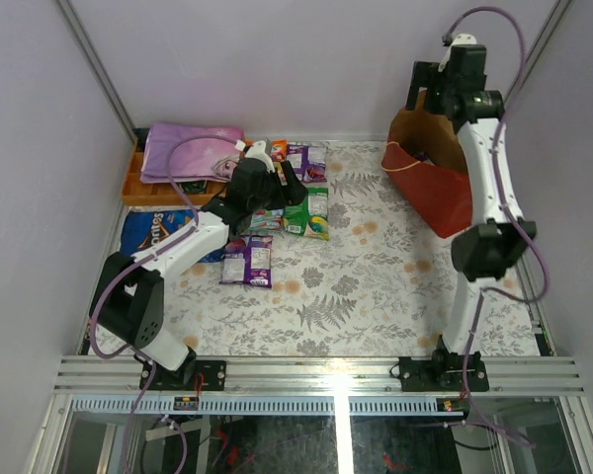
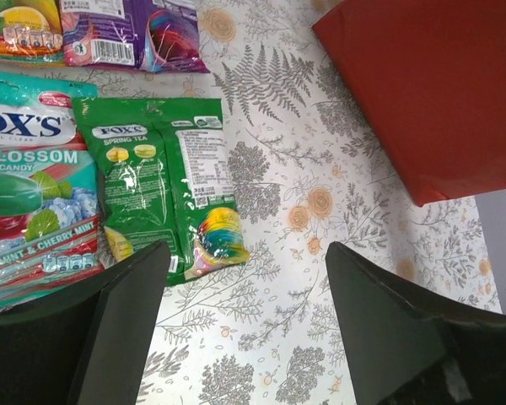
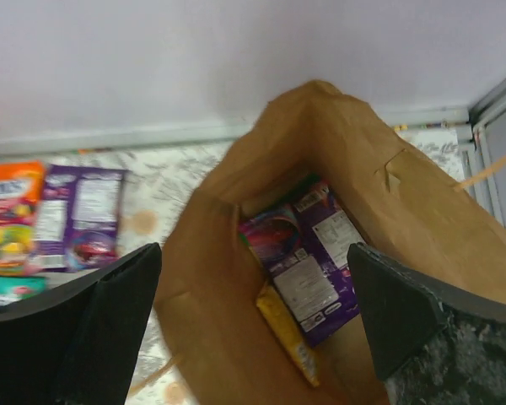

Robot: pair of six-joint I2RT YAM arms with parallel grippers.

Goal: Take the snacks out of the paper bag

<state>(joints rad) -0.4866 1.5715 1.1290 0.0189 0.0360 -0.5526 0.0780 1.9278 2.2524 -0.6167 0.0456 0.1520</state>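
The fern-print table (image 1: pixel 376 286), enclosed by pale lilac walls (image 1: pixel 277 59), carries unloaded snacks (image 1: pixel 306 212) at left. The paper bag (image 1: pixel 440 188) stands far right, containing a purple packet (image 3: pixel 308 261) and a yellow packet (image 3: pixel 291 337). Right gripper (image 3: pixel 253 291), spread and empty, hangs over its mouth: descend centred, avoid the bag's sides, pinch the purple packet. Left gripper (image 2: pixel 244 287): spread, empty.
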